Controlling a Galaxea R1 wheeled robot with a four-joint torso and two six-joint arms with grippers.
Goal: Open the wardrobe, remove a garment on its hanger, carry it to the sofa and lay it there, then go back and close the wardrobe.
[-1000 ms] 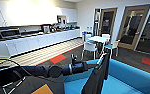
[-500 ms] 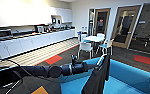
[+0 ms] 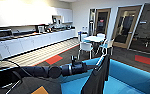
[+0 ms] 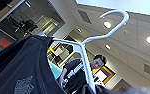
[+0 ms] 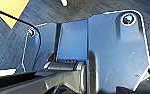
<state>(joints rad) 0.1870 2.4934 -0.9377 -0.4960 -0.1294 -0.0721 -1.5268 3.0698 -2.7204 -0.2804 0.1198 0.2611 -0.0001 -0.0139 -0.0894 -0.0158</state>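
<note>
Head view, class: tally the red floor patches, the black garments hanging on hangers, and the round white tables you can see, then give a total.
Red floor patches: 2, one near the striped floor and one by the glass wall
Black garment on a thin white hanger: 1
Round white table: 1
Total: 4

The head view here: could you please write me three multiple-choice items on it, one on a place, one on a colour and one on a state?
1. Where does the garment hang?
A. over the sofa
B. on a chair
C. on the counter

2. What colour is the hanger?
A. red
B. white
C. black

3. How is the garment now?
A. spread flat on the seat
B. hanging from the hanger on the left arm
C. folded on the floor

Answers: 1 A, blue seat lies beneath it; 2 B, its hook and bar show white; 3 B, it drapes down from the hanger at the arm's end.
</note>
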